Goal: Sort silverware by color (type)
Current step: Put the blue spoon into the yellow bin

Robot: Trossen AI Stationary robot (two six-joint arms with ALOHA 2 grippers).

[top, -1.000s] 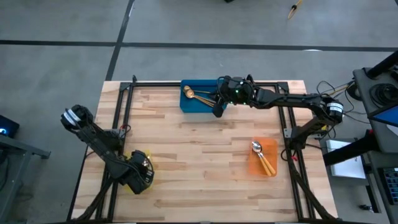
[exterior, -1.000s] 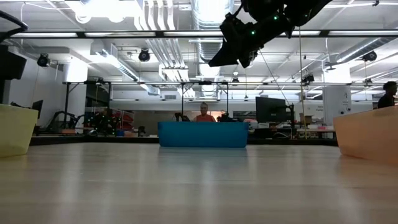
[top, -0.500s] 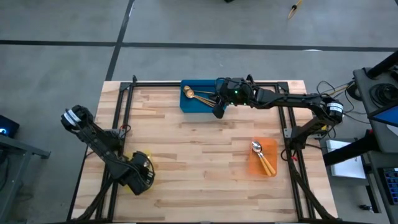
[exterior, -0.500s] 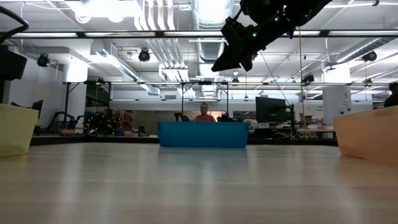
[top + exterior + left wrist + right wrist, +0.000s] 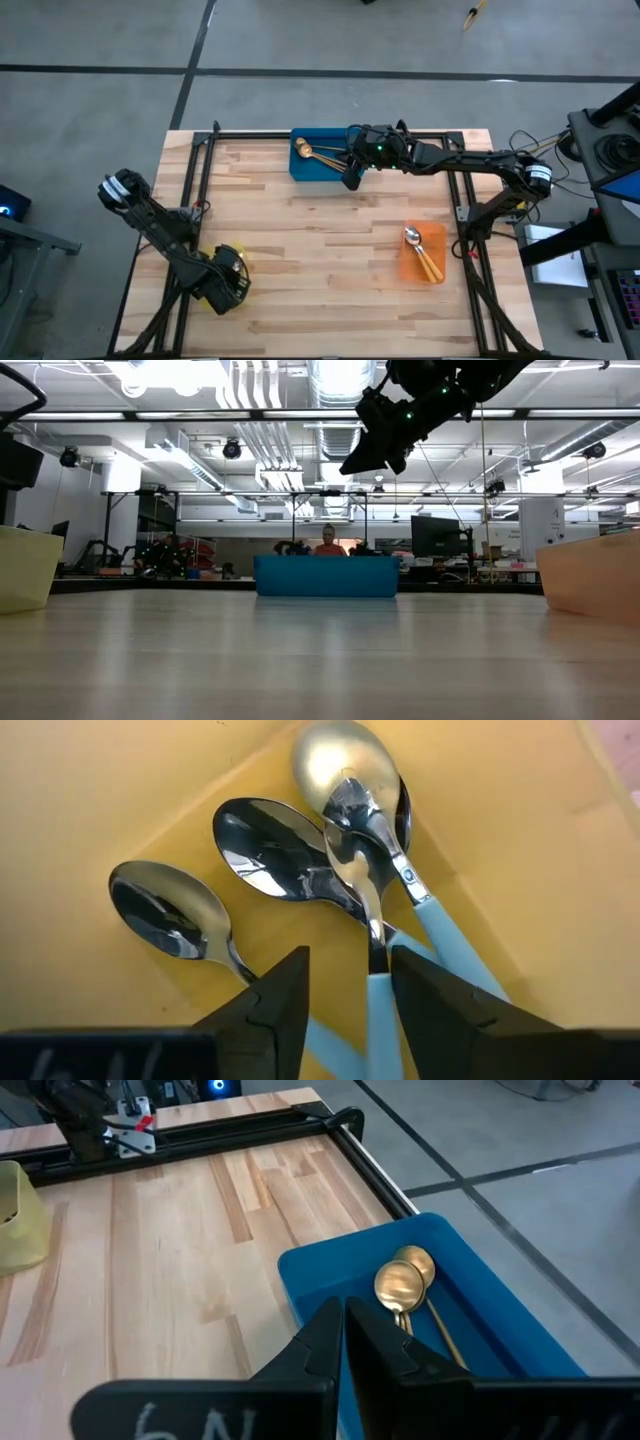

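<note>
Wooden table [image 5: 300, 250] bears three bins. Right gripper [image 5: 350, 178], fingers pressed together and empty, hangs above the blue bin's [image 5: 322, 165] edge, gold spoons [image 5: 402, 1285] just ahead inside. Left gripper [image 5: 345, 1010], parted, hangs over blue-handled spoons [image 5: 300, 860] in the yellow bin [image 5: 238, 252]; orange-handled spoons [image 5: 422, 252] lie well apart. Sorting looks finished; retreat remains, unobstructed.

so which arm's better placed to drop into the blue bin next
Right. The right gripper hangs over the blue bin with the gold spoons, fingers shut. The left gripper is far off, over the yellow bin.
</note>
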